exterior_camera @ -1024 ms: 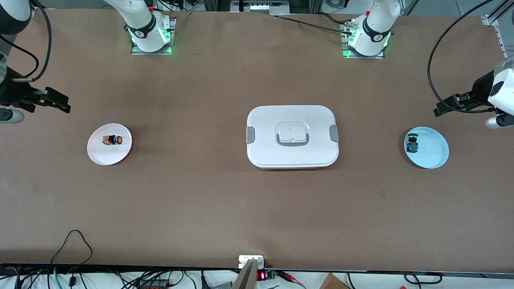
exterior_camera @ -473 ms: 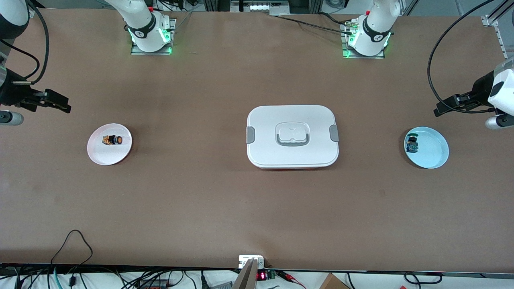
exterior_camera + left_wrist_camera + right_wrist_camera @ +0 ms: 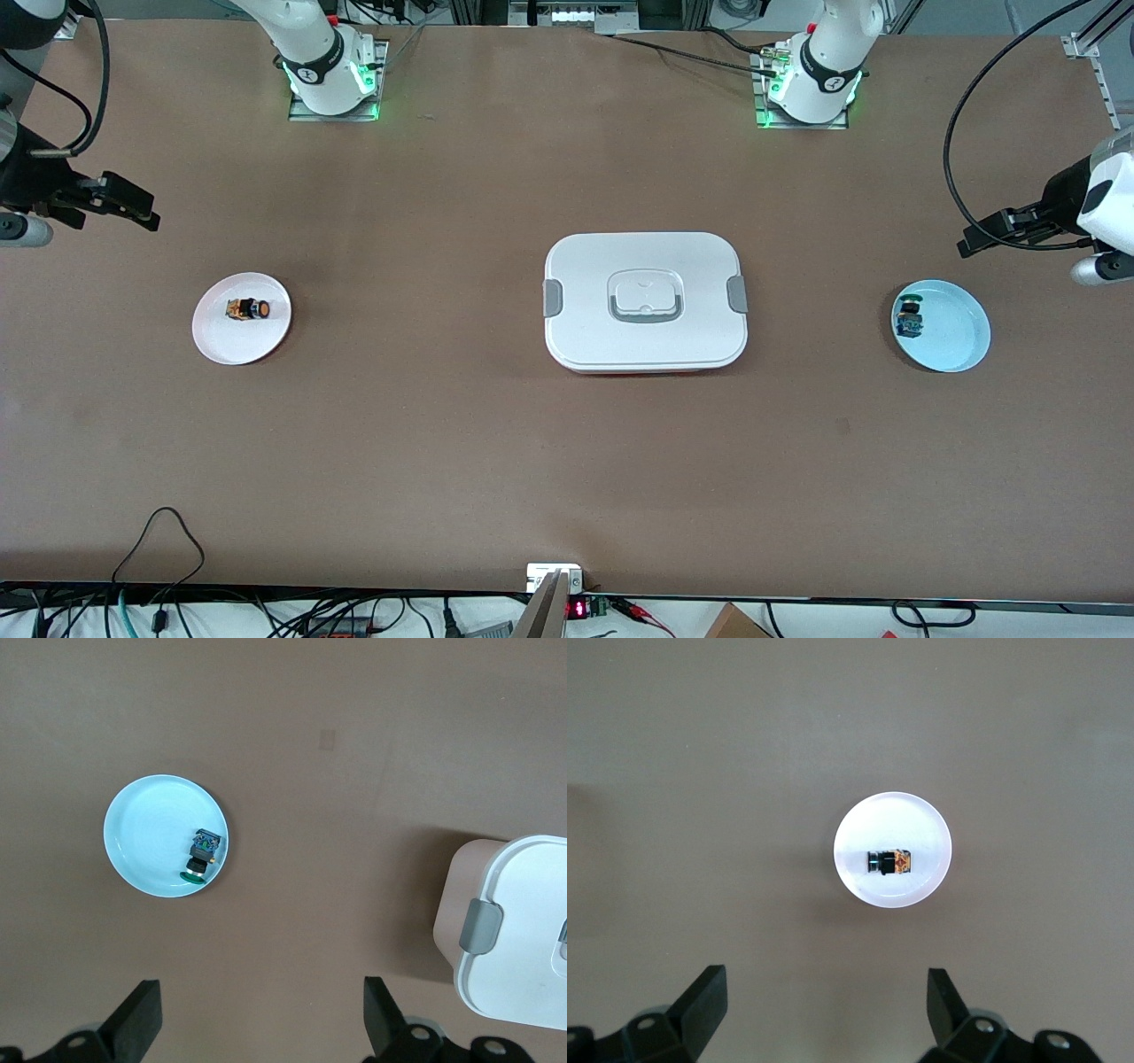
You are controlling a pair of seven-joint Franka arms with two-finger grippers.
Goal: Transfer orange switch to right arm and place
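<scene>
Right gripper (image 3: 133,213) hangs high over bare tabletop (image 3: 443,443) at the right arm's end, fingers spread wide and empty, wrist camera looking straight down on the white plate (image 3: 926,828). Moving slowly up there, seemingly for a clear look before any descent, with the fingers apart so the small part can pass between them. Left gripper (image 3: 983,239) likewise raised over the left arm's end of the tabletop, fingers spread with nothing between them, waiting above the pale blue plate (image 3: 142,828). Orange switch (image 3: 248,309) lies on its side in the middle of the white plate, well apart from both grippers, cap pointing toward the centre of the tabletop. Lying flat like this probably suits a pinch across the black body rather than on the round cap, which looks likely to slip. On the blue plate, close to its rim, rests the similar blue-and-black part (image 3: 907,319) with a green cap, not the one wanted. Between the two plates sits a white lidded box (image 3: 645,301), latches at both ends, lid shut, likely the place for the handed-over part, though not certain. Nothing grasped so far; task appears to be at its very start.
</scene>
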